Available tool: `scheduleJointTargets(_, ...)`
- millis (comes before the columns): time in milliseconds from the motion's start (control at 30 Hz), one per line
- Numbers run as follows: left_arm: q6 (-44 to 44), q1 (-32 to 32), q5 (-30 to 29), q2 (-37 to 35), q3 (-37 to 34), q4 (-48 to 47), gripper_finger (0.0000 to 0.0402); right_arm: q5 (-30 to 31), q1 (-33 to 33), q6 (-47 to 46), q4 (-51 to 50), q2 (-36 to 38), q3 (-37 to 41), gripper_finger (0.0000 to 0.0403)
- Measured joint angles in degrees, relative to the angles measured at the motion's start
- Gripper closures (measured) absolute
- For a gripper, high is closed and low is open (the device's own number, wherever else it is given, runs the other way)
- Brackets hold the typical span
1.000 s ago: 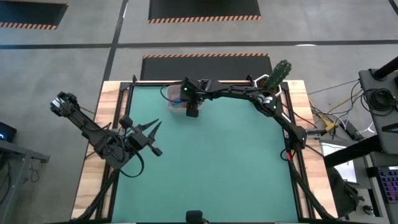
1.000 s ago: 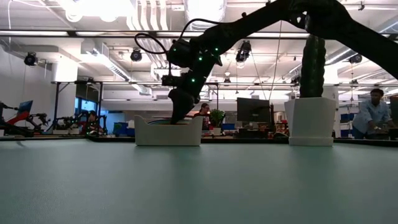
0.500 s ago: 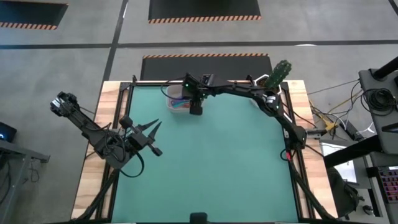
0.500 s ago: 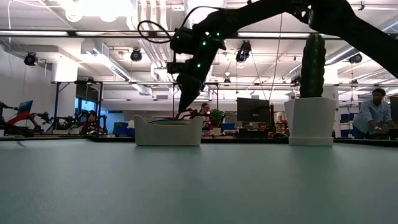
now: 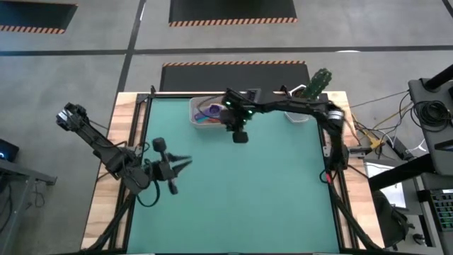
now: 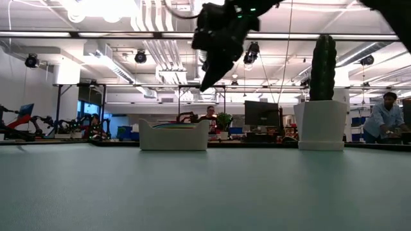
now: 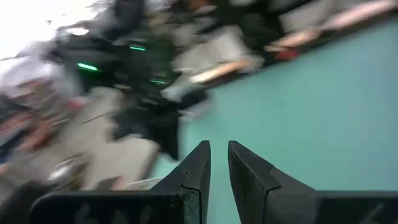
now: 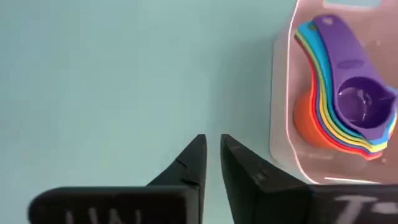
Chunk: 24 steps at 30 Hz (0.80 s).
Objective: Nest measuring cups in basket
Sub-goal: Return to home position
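Observation:
The white basket (image 5: 193, 106) stands at the table's far edge, left of centre, and shows in the right wrist view as basket (image 8: 280, 93). The measuring cups (image 8: 351, 102) lie in it as one nested stack, purple on top, handles fanned together. They also show as cups (image 5: 210, 112) from above. My right gripper (image 5: 241, 137) hangs in the air just right of and nearer than the basket, fingers close together with nothing between them (image 8: 211, 149). My left gripper (image 5: 188, 161) hovers over the table's left part, shut and holding nothing (image 7: 217, 155).
A white pot with a green cactus (image 6: 319, 125) stands at the far right corner, also seen as pot (image 5: 297, 115). The green mat (image 5: 241, 198) lies bare across the middle and near side. People sit and stand in the room beyond the table.
My right gripper has risen out of the basket and drawn away toward the table's right and near side; the cups stay in the basket. My left gripper has swung round, now pointing toward the table's right, and has sunk a little.

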State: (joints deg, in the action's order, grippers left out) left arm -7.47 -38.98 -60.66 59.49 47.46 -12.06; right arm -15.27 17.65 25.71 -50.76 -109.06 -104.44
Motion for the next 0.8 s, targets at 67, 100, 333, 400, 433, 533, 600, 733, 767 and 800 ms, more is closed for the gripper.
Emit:
scheduleJointTargets(67, -1.1, 0.1, 6.1, -1.9, -2.5, 1.3, 0.0363, 0.0, -1.0, -0.6, 7.2, 5.0, 8.5, 0.0374)
scheduleJointTargets(100, -2.4, 0.2, 7.4, -3.1, -3.8, 2.8, 0.0363, 0.0, -1.7, -1.0, 11.1, 7.6, 12.9, 0.0377)
scheduleJointTargets(333, -8.0, 0.2, 7.8, -12.4, -12.4, 13.9, 0.0363, -0.1, -5.5, -6.6, 38.3, 23.1, 39.8, 0.0386)
scheduleJointTargets(400, -8.0, 0.3, 8.6, -15.2, -14.4, 15.6, 0.0363, 0.0, -6.1, -7.8, 44.2, 26.9, 45.6, 0.0386)
scheduleJointTargets(433, -8.2, 0.4, 9.7, -16.5, -15.4, 16.7, 0.0363, 0.0, -6.4, -8.3, 46.3, 28.5, 48.2, 0.0386)
scheduleJointTargets(533, -8.5, 0.5, 11.9, -20.2, -17.9, 18.4, 0.0363, 0.1, -6.6, -9.7, 51.9, 33.7, 55.3, 0.0386)
scheduleJointTargets(600, -8.6, 0.5, 12.2, -22.2, -19.5, 19.3, 0.0363, 0.2, -6.5, -10.6, 55.2, 37.4, 59.6, 0.0386)
scheduleJointTargets(733, -8.6, 0.6, 12.2, -25.9, -22.5, 19.4, 0.0363, 0.2, -6.5, -10.8, 59.4, 44.5, 67.1, 0.0386)
scheduleJointTargets(767, -8.6, 0.6, 12.2, -26.7, -23.1, 19.4, 0.0363, 0.2, -6.6, -10.9, 60.2, 46.2, 68.7, 0.0386)
scheduleJointTargets(800, -8.6, 0.6, 12.2, -27.6, -23.7, 19.5, 0.0363, 0.2, -6.5, -10.9, 60.6, 48.0, 70.2, 0.0386)
